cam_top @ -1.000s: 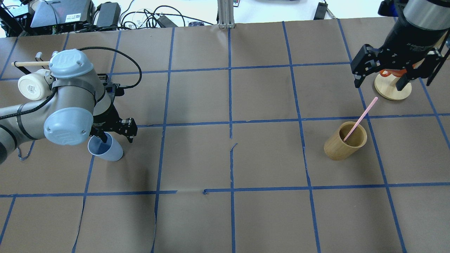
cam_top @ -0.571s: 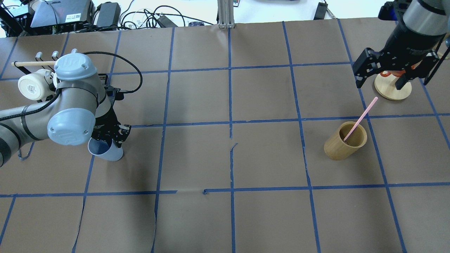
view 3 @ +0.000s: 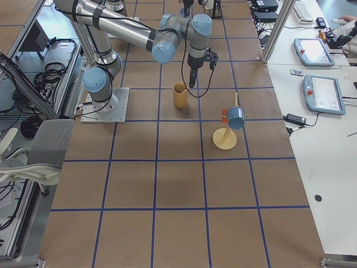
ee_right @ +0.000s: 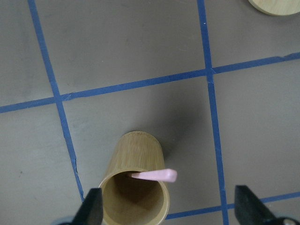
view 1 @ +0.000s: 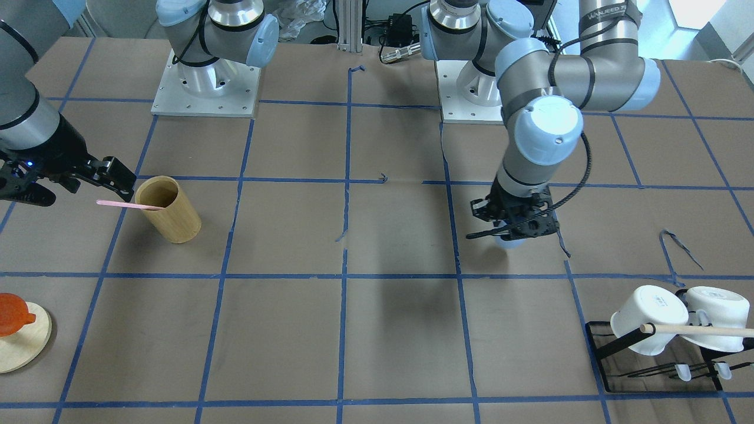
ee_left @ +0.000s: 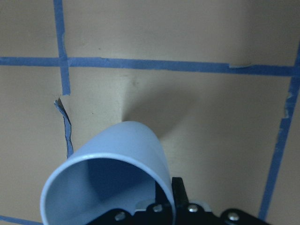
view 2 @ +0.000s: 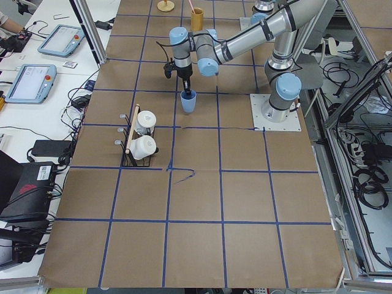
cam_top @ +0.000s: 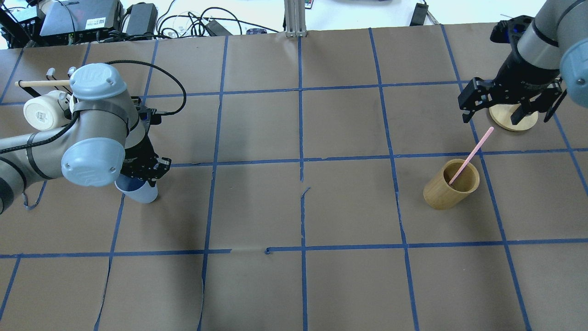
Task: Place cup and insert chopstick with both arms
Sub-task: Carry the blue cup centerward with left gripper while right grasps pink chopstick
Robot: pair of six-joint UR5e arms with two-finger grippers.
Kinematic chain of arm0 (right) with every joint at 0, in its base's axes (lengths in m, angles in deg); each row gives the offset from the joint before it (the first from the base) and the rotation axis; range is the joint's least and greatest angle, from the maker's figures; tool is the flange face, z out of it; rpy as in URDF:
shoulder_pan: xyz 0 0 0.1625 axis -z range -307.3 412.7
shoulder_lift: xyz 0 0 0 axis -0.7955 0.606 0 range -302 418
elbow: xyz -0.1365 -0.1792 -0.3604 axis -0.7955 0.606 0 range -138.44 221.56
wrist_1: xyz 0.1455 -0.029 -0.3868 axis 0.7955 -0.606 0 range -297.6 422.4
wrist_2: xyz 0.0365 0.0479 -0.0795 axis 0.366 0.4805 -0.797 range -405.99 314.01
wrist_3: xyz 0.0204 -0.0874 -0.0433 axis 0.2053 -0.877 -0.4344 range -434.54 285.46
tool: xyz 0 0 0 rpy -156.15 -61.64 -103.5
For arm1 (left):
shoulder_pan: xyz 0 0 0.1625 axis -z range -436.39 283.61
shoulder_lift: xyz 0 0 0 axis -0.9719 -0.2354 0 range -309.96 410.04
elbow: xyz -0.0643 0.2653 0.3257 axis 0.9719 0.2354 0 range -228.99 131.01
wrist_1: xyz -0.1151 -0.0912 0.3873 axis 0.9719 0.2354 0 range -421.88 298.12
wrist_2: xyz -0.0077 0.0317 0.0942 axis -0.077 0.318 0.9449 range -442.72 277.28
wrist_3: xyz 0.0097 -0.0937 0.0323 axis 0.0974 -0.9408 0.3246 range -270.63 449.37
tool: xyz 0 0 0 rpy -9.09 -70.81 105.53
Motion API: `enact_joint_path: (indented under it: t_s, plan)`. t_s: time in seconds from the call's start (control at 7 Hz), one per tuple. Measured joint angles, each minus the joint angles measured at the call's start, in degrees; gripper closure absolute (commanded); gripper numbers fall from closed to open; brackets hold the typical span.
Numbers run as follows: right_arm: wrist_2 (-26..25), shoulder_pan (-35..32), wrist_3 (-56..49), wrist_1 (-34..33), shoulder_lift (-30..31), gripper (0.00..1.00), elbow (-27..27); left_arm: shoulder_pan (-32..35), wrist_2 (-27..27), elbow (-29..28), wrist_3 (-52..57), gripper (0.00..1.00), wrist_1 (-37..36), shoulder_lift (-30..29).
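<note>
The light-blue cup [cam_top: 138, 192] is at the table's left, tilted, with my left gripper [cam_top: 146, 177] shut on its rim. The left wrist view shows its open mouth [ee_left: 117, 159] with a finger pressed on the rim. In the front view the cup [view 1: 511, 241] is mostly hidden under the left gripper [view 1: 511, 227]. One pale-pink chopstick [cam_top: 473, 154] leans in a tan wooden cylinder [cam_top: 448, 188] at the right. My right gripper [cam_top: 491, 115] is open and empty, above and beyond the cylinder. In the right wrist view the chopstick tip [ee_right: 157, 176] lies between its spread fingers [ee_right: 91, 206].
A black rack with white mugs [view 1: 648, 321] and a light-wood dowel [view 1: 701, 330] stands at the far left corner [cam_top: 39, 110]. A round wooden stand [cam_top: 512, 120] with an orange piece [view 1: 12, 312] sits just behind the right gripper. Blue tape lines cross the brown paper.
My left gripper has closed on the cup's rim and shifted the cup slightly. My right arm has moved back and lower toward the cylinder side, its gripper still open.
</note>
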Motion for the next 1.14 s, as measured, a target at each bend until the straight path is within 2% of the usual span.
enact_joint_path:
  t_s: [0.14,0.29,0.43,0.57,0.71,0.86,1.0,1.14]
  plan:
    - [0.13,0.62,0.18,-2.4,0.0,0.35,-1.79,7.39,-2.1,-2.67,-10.99,1.0,1.54,-0.86]
    - [0.21,0.9,0.37,-4.01,0.0,0.49,-3.13,14.73,-4.62,-4.47,-21.38,1.0,2.13,-2.17]
    - [0.47,0.96,0.46,-4.98,0.0,0.54,-3.7,19.74,-6.38,-6.02,-28.47,1.0,1.42,-3.85]
    - [0.84,0.97,0.49,-5.87,0.0,0.61,-3.86,21.9,-6.9,-9.81,-30.31,1.0,0.03,-6.83]
    - [1.04,1.0,0.5,-6.54,0.02,0.67,-3.78,22.62,-6.88,-16.93,-28.92,1.0,-0.54,-11.63]
    - [1.45,1.02,0.86,-7.03,0.04,0.67,-3.64,22.89,-6.92,-25.81,-27.71,1.0,-0.53,-17.85]
    - [2.29,1.02,1.77,-7.29,0.09,0.66,-3.53,23.0,-6.88,-32.1,-26.83,1.0,-0.32,-23.42]
    - [2.92,0.99,2.42,-7.48,0.11,0.66,-3.52,23.01,-6.64,-34.49,-25.56,1.0,-0.01,-26.54]
